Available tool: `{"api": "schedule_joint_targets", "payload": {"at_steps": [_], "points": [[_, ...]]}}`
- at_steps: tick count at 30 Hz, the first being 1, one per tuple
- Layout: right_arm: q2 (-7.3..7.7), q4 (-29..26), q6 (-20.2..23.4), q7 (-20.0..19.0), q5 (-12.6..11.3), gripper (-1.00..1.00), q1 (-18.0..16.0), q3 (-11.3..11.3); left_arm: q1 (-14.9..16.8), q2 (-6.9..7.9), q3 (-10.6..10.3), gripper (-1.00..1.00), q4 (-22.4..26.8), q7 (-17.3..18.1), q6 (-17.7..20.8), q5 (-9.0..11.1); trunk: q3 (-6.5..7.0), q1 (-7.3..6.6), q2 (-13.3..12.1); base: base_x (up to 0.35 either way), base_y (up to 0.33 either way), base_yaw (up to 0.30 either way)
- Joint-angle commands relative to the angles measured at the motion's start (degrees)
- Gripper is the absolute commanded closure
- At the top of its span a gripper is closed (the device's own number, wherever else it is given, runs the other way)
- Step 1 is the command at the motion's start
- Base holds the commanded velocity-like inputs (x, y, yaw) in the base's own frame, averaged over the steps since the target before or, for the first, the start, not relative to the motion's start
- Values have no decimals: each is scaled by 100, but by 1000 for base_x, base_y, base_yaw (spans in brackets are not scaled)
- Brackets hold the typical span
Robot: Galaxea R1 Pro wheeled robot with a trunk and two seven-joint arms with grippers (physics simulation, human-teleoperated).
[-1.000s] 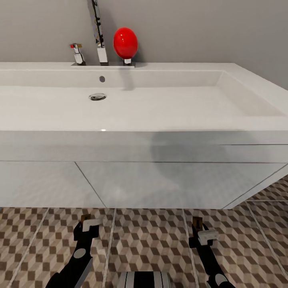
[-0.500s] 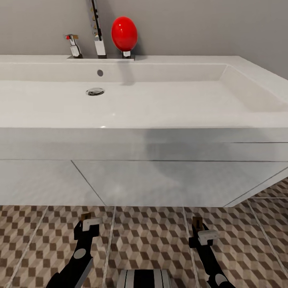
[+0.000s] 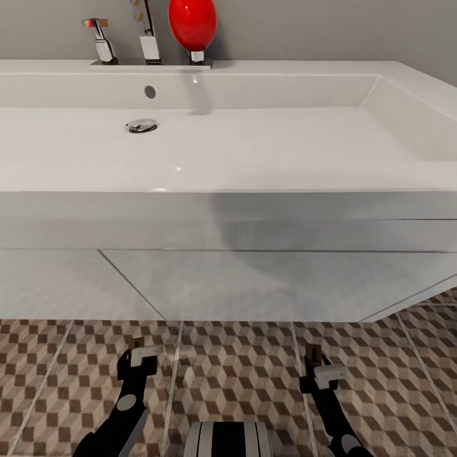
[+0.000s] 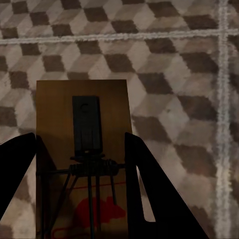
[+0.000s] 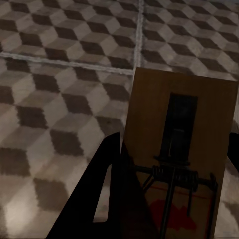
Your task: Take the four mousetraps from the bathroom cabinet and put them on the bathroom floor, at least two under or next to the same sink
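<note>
Bathroom floor (image 3: 241, 374), cube-patterned tile, runs up to a wide white sink (image 3: 254, 152) on its two-door vanity (image 3: 254, 285).

Left mousetrap (image 4: 82, 164): wooden board with dark spring bar and a red mouse print, clamped between the fingers of the left gripper (image 3: 141, 355) and held above the tile, not touching it. In the head view its tip shows as a small brown tab just above the gripper.

Right mousetrap (image 5: 179, 159): same type, pinched by the right gripper (image 3: 319, 371), also off the floor. Both grippers hover low in front of the vanity, well apart from each other, with tile between.

Change over the last second: the whole head picture has shifted. Sink and vanity sit larger and higher, and the chrome faucet (image 3: 146, 32) and red oval object (image 3: 192, 22) behind the basin have slid toward the top edge. Grippers and traps hold the same spots in the view. Reading: camera moved closer to the sink; the arms did not move relative to it.

Meaning for task: both held traps are now near the vanity foot. Judgement: release comes next, with traps lowered to the tile just beside the vanity so the pair counts as next to the sink. Risk: a drop from height may make a trap bounce or flip.
</note>
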State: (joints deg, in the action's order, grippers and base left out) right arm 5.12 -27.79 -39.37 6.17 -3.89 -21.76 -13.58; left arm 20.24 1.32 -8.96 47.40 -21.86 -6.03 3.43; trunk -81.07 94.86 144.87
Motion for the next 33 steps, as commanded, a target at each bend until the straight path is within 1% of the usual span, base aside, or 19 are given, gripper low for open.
{"api": "schedule_joint_targets", "payload": {"at_steps": [1, 13, 15, 20, 25, 30, 33], "points": [[7, 2, -18, 25, -50, 100, -4, -48, 3, 8, -36, 100, -3, -47, -21, 35, -4, -1, 1, 0, 0, 0], [14, -13, -16, 25, -47, 100, -6, -41, 5, 0, -36, 100, -3, -47, -48, 36, -4, -1, 1, 0, 0, 0], [58, -82, -12, 25, -49, 100, -54, -40, 6, 3, -36, 100, -3, -40, -57, 35, -4, -1, 1, 0, 0, 0], [98, -164, 57, 22, -68, 100, -261, -39, 43, 15, -36, 100, 73, 6, -8, 32, -4, -1, 1, 0, 0, 0], [103, -184, 396, 30, -60, 100, -400, -39, 138, 19, -36, 100, 139, 14, 11, 21, -4, -1, 1, 0, 0, 0], [103, -183, 463, 25, -59, 100, -461, -39, 286, 36, -31, 100, 146, 15, 19, 17, -4, -1, 1, 0, 0, 0], [103, -183, 466, 25, -54, 100, -468, -39, 400, 21, -28, 100, 147, 25, 153, 19, -4, -1, 1, 0, 0, 0]]}}
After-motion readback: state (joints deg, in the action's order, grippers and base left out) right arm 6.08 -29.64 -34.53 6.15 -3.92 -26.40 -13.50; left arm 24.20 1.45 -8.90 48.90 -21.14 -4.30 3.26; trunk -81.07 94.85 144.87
